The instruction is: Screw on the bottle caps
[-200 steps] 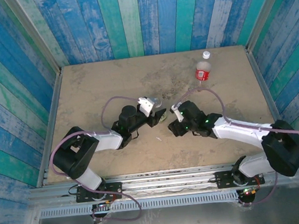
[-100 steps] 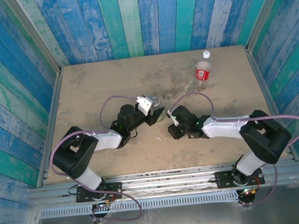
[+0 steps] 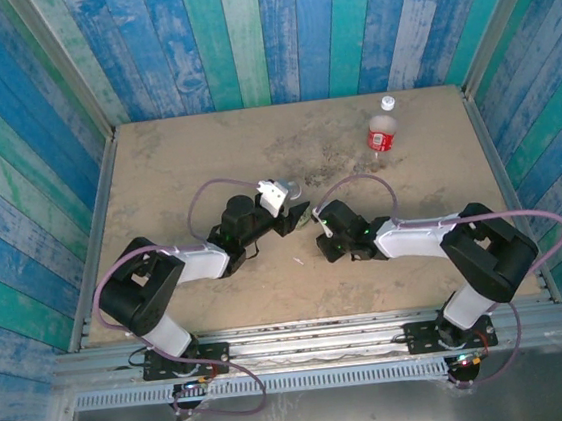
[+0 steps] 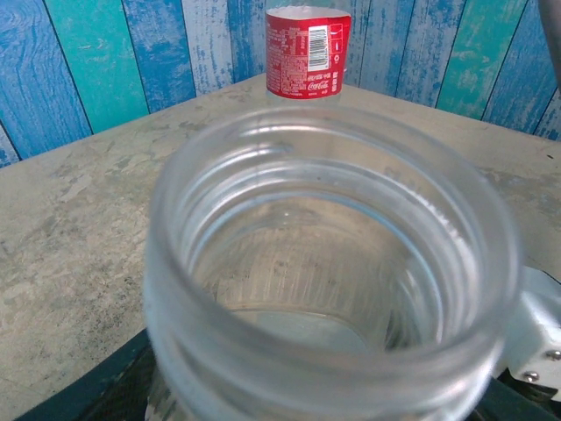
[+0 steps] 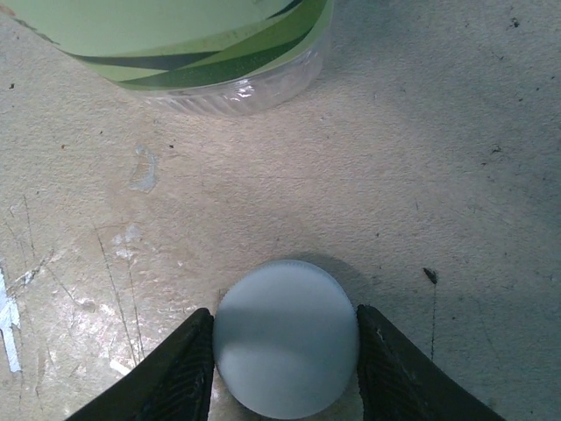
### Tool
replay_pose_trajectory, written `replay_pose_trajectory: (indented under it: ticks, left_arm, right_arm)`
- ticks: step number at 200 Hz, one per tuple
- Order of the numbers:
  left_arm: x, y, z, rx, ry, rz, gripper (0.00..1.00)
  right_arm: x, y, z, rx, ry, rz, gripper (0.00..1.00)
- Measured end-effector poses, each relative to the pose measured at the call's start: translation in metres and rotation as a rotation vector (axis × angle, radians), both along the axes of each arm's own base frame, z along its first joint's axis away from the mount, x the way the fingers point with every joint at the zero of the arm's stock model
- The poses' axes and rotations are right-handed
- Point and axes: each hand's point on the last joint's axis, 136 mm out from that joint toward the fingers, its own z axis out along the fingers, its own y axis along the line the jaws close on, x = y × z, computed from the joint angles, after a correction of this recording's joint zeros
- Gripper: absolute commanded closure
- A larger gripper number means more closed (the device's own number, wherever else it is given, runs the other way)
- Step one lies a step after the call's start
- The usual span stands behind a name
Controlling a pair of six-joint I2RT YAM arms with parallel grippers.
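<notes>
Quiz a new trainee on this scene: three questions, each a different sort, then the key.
1. What lies between the right gripper's fingers? A) a white cap B) a spoon C) nothing
2. True or false: the green-label bottle in the left gripper is already capped.
3. Fill in: the red-label bottle stands near the table's far ____ corner.
Key: 1 A; 2 false; 3 right.
</notes>
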Motion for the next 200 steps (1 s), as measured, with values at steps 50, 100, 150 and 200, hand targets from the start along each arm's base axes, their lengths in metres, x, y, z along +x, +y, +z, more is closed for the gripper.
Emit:
replay_pose_trajectory:
  ticks: [50, 100, 150, 200]
  left_arm:
    - [-0.001, -0.002, 0.000, 0.008, -0.002, -0.020, 0.39]
    - [-0.005, -0.012, 0.000, 0.040, 0.012, -0.096, 0.39]
    - [-0.025, -0.041, -0.002, 0.098, 0.064, -0.319, 0.40]
    - [-0.040, -0.055, -0.004, 0.136, 0.074, -0.455, 0.31]
  right_arm:
    - [0.001, -0.003, 0.004, -0.002, -0.011, -0.017, 0.62]
    - [0.005, -0.011, 0.035, 0.028, -0.066, -0.060, 0.61]
    - [0.012, -0.037, 0.068, 0.053, -0.106, -0.129, 0.61]
    - [0.019, -0.067, 0.099, 0.084, -0.156, -0.203, 0.61]
